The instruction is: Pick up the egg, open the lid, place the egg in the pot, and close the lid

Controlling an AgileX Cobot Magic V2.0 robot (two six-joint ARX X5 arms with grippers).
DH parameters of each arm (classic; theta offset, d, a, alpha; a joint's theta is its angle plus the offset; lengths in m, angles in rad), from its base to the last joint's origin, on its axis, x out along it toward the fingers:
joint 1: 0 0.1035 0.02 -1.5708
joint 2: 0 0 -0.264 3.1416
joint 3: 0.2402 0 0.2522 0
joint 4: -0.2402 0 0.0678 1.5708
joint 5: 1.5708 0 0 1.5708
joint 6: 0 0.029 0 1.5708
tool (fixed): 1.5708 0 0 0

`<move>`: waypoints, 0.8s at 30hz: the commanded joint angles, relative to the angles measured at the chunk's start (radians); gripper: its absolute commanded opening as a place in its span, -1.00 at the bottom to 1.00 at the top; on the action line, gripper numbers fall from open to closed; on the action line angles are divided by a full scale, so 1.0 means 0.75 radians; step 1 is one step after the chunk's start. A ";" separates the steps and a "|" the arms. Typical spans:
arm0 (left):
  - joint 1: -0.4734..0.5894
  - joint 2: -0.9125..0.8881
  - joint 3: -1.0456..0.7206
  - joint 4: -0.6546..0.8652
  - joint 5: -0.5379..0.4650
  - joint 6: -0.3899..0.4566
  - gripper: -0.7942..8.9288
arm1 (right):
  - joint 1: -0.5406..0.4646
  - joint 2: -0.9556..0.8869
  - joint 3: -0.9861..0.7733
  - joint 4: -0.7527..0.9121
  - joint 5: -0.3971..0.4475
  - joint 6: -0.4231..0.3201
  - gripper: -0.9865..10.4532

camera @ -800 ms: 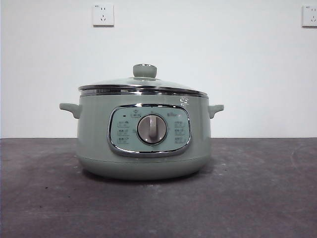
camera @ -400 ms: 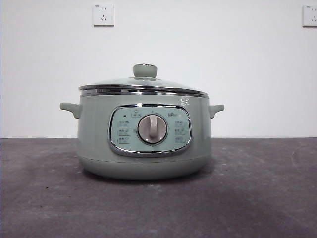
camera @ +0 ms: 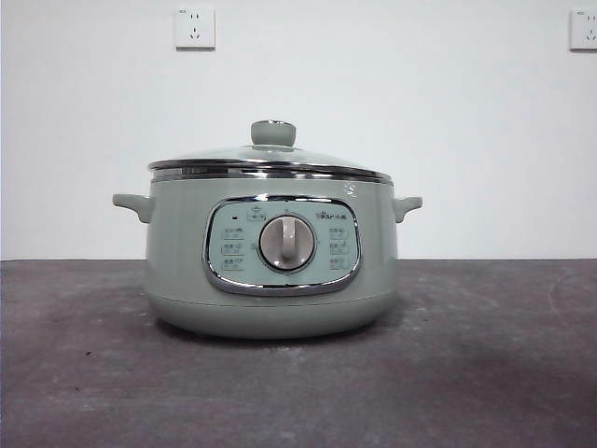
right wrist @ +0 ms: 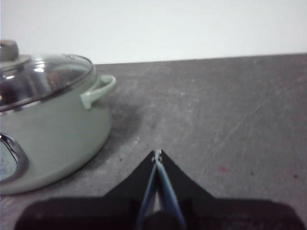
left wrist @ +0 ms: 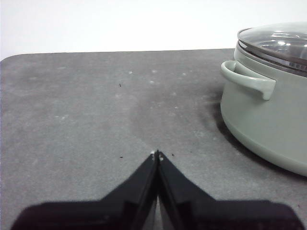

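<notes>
Nearest to me are my own two grippers, both low over the dark table and both with jaws pressed together on nothing: the left gripper and the right gripper. Neither shows in the front view, so both wait back from the work. From the left gripper, the pot lies at about two o'clock, one side handle turned toward me; from the right gripper it lies at about ten o'clock, and seems a little nearer on that side, though I judge that loosely. Farther on, the lid sits level and closed on the pot's rim, its pale-green knob upright at the centre. Through the glass I see only reflections, so I cannot tell whether the pot holds anything. The egg, which the first step turned on, is in none of my views: not on the bare table ahead of either gripper, not in front of the pot. So I cannot say which way it lies, how its long axis runs, or which arm is closer. I judge the task at its very end, with nothing left to do.
</notes>
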 commanded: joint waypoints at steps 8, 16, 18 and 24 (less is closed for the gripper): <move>0.004 -0.004 -0.019 0.001 0.000 -0.008 -0.84 | 0.012 -0.048 -0.085 -0.032 0.003 0.036 -0.83; 0.004 -0.004 -0.019 0.001 -0.001 -0.008 -0.84 | 0.012 -0.041 -0.084 -0.023 0.003 0.104 -0.83; 0.004 -0.004 -0.019 0.001 -0.001 -0.008 -0.84 | 0.012 -0.040 -0.084 -0.023 0.004 0.104 -0.83; 0.004 -0.004 -0.019 0.001 0.000 -0.008 -0.84 | 0.012 -0.040 -0.084 -0.023 0.003 0.104 -0.83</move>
